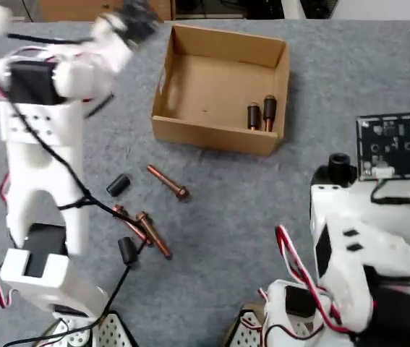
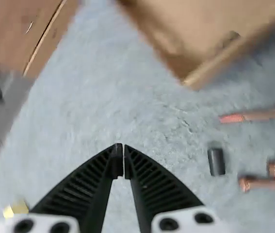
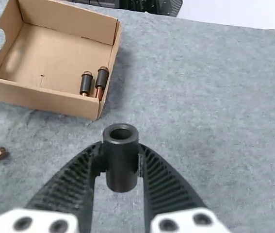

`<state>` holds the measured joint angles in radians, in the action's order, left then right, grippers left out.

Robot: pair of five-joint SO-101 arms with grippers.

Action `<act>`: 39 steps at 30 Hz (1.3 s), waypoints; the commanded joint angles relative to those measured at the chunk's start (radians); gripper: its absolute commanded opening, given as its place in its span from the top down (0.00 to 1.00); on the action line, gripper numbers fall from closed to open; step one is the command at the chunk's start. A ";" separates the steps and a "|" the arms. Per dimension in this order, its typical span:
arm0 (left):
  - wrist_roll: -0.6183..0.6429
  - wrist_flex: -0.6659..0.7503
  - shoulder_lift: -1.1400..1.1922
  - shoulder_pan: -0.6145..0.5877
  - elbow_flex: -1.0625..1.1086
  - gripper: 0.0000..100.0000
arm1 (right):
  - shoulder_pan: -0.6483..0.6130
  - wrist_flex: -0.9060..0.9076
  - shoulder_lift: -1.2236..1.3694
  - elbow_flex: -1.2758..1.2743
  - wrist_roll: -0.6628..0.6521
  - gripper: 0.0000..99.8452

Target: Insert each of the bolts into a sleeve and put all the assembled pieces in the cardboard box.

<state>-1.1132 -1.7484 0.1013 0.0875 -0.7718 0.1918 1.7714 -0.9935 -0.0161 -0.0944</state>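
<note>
Grey felt mat (image 1: 248,217) under ribbed right tool (image 3: 121,148) clamping cylindrical sleeve (image 3: 121,162).

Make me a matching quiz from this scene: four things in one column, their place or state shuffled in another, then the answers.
1. left gripper
2. right gripper
3. two assembled pieces
4. three bare bolts

A. lying on the grey mat
B. shut on a black sleeve
C. inside the cardboard box
D. shut, holding nothing

Pairs: 1-D, 2-B, 3-C, 4-A
</note>
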 commanded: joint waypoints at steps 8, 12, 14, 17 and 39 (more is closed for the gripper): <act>-0.522 -0.009 0.005 0.233 0.379 0.84 | 0.007 0.011 -0.194 -0.325 0.043 1.00; -0.690 -0.009 0.048 0.241 0.460 0.84 | 0.007 0.011 -0.254 -0.455 0.037 1.00; -0.744 -0.008 0.082 0.239 0.462 0.84 | 0.007 0.009 -0.269 -0.499 0.035 1.00; -0.779 0.002 0.153 0.249 0.454 0.84 | 0.007 0.009 -0.274 -0.533 0.038 1.00; -0.922 0.364 0.486 0.287 0.436 0.84 | 0.007 -0.005 -0.272 -0.607 0.035 1.00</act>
<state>-1.6333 -1.3924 0.5846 0.3575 -0.3130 0.1887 1.7714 -1.2727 -0.6237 -0.0606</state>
